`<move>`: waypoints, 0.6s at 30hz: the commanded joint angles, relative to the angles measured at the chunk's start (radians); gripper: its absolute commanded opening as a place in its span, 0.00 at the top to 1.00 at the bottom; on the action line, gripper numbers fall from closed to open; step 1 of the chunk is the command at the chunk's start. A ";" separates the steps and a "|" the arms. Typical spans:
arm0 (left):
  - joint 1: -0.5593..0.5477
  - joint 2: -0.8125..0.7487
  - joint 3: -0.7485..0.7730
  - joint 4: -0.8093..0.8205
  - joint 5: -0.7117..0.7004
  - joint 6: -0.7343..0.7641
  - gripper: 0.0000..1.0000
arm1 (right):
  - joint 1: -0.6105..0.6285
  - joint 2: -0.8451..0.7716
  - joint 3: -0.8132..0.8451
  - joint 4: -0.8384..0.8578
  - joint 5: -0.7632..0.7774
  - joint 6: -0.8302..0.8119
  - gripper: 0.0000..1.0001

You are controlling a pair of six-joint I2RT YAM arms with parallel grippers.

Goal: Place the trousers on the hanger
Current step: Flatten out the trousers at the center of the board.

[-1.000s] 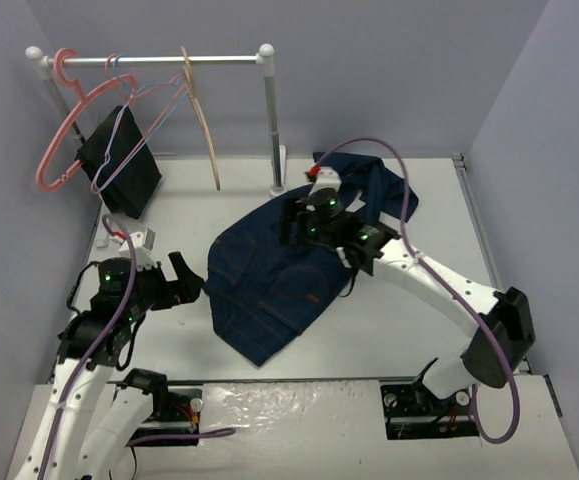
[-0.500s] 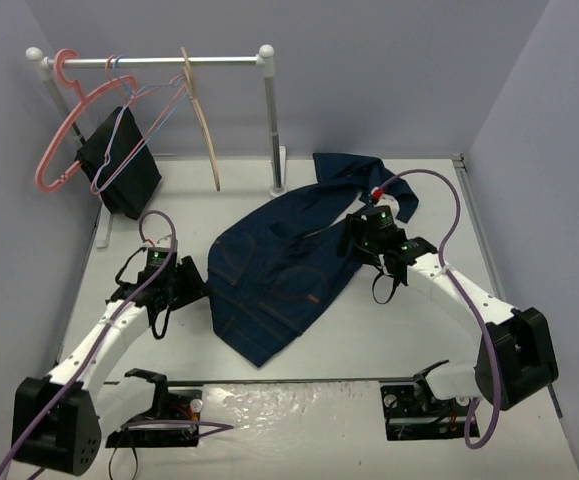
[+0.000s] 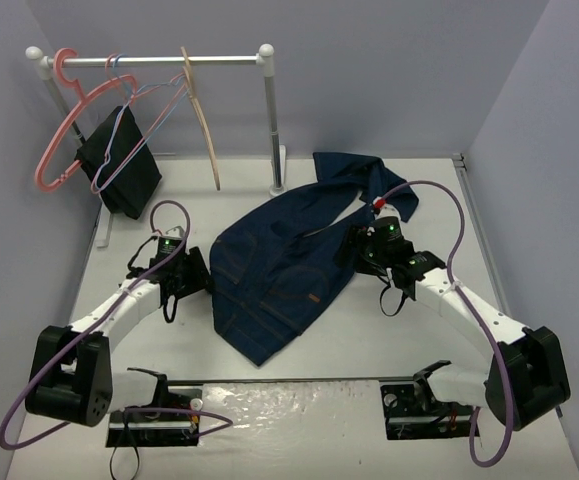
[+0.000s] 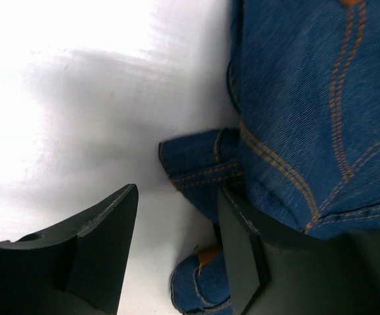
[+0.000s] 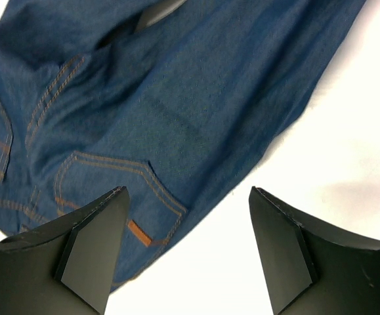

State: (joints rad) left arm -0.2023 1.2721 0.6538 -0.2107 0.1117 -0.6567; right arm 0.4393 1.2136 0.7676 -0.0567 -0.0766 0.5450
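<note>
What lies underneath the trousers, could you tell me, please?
The trousers lie spread on the white table, which shows bare all round their edges. Whatever is directly beneath the denim is covered. No edge of another thing pokes out, so only the tabletop can be confirmed.

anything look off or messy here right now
The jeans lie rumpled and diagonal on the table, legs bunched toward the back right. The wooden hanger hangs turned edge-on on the rail. Nothing looks spilled or damaged.
</note>
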 commanded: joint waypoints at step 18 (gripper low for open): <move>-0.155 0.243 0.166 0.151 0.005 0.087 0.55 | -0.001 -0.077 -0.078 0.093 -0.083 -0.023 0.27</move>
State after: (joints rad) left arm -0.3346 1.4977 0.7729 -0.1150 0.1249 -0.5913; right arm 0.4393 1.1789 0.6949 -0.0228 -0.1439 0.5261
